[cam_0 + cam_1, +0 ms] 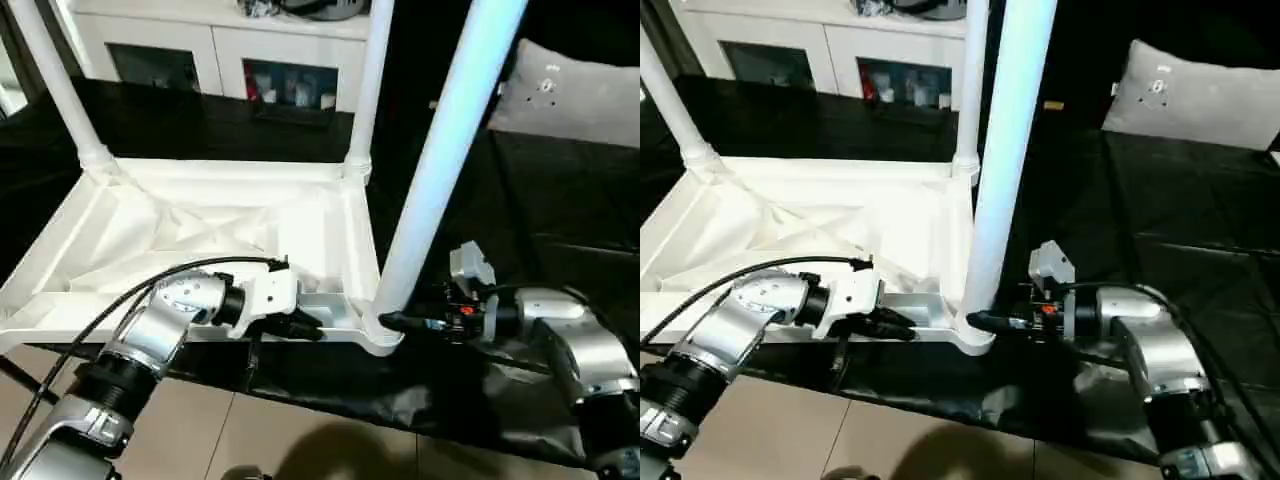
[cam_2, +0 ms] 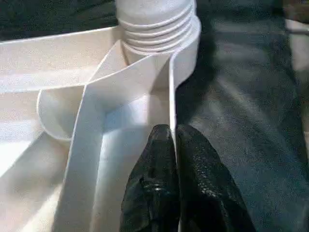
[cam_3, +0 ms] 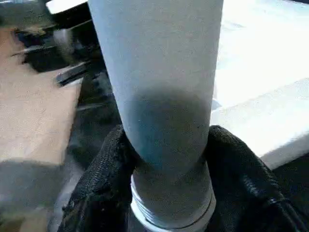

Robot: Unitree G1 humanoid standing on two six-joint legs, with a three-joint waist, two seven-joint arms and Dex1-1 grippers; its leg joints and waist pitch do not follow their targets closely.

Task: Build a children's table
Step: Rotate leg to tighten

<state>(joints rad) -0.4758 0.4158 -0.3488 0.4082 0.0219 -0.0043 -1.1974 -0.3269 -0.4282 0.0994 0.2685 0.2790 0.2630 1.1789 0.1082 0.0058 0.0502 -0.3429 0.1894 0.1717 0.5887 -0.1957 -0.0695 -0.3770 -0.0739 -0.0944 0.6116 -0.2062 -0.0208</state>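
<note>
The children's table lies upside down on a black mat, its ribbed underside [image 1: 200,230] facing up. Two white legs stand in the far corner sockets, one at far left [image 1: 60,90] and one at far right [image 1: 368,90]. A third leg [image 1: 440,160] rises tilted from the near right socket [image 1: 380,338]. My right gripper [image 1: 388,322] is shut on this leg's base, with a black finger [image 3: 104,164] pressed against each side. On the near rim [image 2: 172,87], just left of that socket, my left gripper [image 2: 174,133] is shut, pinching the thin wall.
A white cabinet [image 1: 220,50] with glass doors stands behind the table. A grey pillow [image 1: 570,95] lies at the back right on the black mat [image 1: 560,200]. Tan floor [image 1: 250,430] shows in front of the mat's near edge.
</note>
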